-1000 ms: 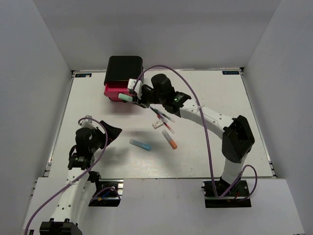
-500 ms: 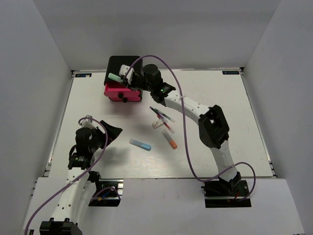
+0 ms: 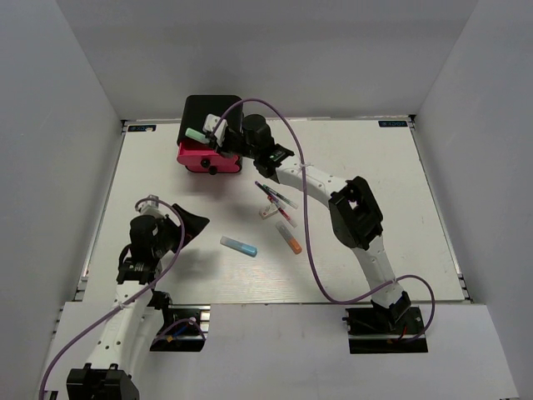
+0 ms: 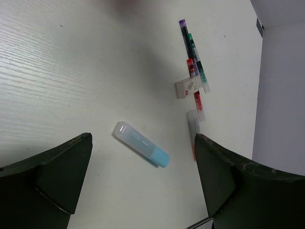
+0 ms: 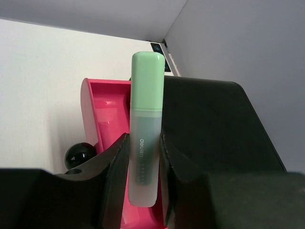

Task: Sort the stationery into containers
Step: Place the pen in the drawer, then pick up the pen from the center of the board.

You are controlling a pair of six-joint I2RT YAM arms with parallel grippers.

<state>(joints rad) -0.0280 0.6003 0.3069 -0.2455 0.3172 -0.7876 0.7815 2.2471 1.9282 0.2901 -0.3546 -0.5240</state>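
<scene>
two arms share the white table (image 3: 400, 167), and only the right one has hold of anything. the right gripper (image 5: 144, 162) is clamped on a stubby green tube (image 5: 147, 95), whose pale green cap points away from the wrist and whose frosted body is pinched between the two black fingers (image 5: 116, 171). the tube hangs above an open pink drawer (image 5: 102, 109) pulled out of the glossy black cabinet (image 5: 209, 124), which stands at the far edge of the table, left of centre. the drawer's round black knob (image 5: 78, 155) shows just beside the fingers. the left gripper (image 4: 143, 143) sits near its own base with its jaws spread wide and nothing between them. several loose pieces lie mid-table, well apart from the cabinet: a light-blue tube (image 4: 141, 150), a small white block (image 4: 187, 88) touching the thin pens (image 4: 193, 52), and an orange-ended marker (image 3: 289, 242) just nearer the arm bases.
</scene>
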